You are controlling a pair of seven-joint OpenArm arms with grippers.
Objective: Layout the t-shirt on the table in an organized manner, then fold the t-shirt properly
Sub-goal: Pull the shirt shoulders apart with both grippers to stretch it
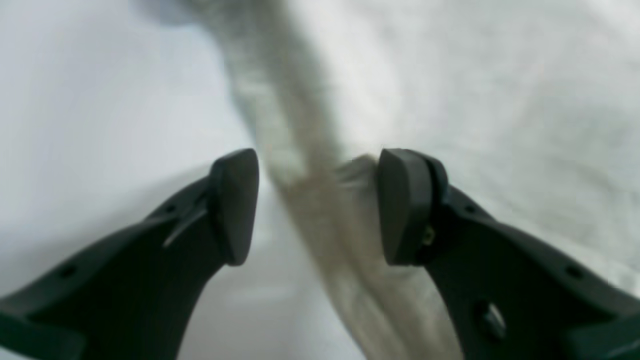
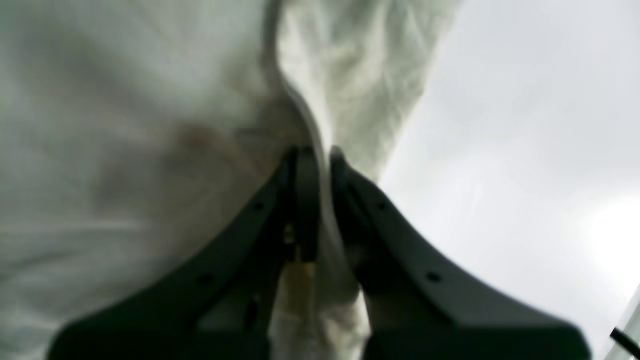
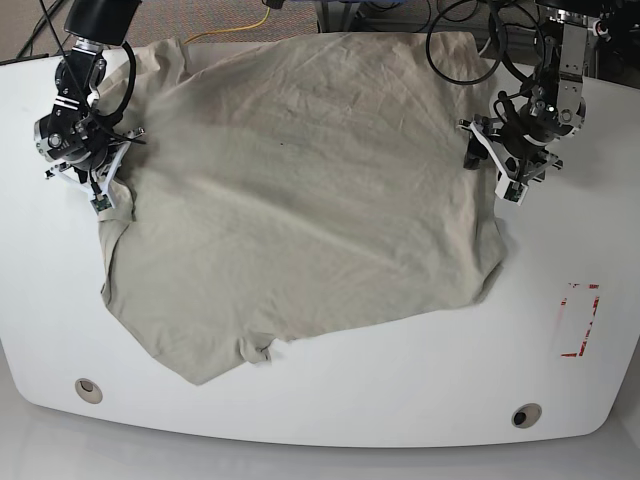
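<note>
The beige t-shirt (image 3: 300, 190) lies wrinkled and spread over most of the white table (image 3: 350, 400), its lower hem skewed toward the front left. At the shirt's right edge my right gripper (image 3: 103, 195) is shut on a raised fold of the cloth (image 2: 310, 115), with its fingertips (image 2: 306, 200) pressed together around it. My left gripper (image 3: 505, 180) is at the shirt's left edge. In the left wrist view it stands open (image 1: 320, 205), and the shirt's edge (image 1: 325, 220) runs loose between the two pads (image 1: 235, 205).
A red tape rectangle (image 3: 578, 320) marks the table's right side. Two round grommet holes (image 3: 88, 389) (image 3: 526, 414) sit near the front edge. A yellow cable (image 3: 250, 22) and black cables (image 3: 460, 40) lie behind the table's far edge.
</note>
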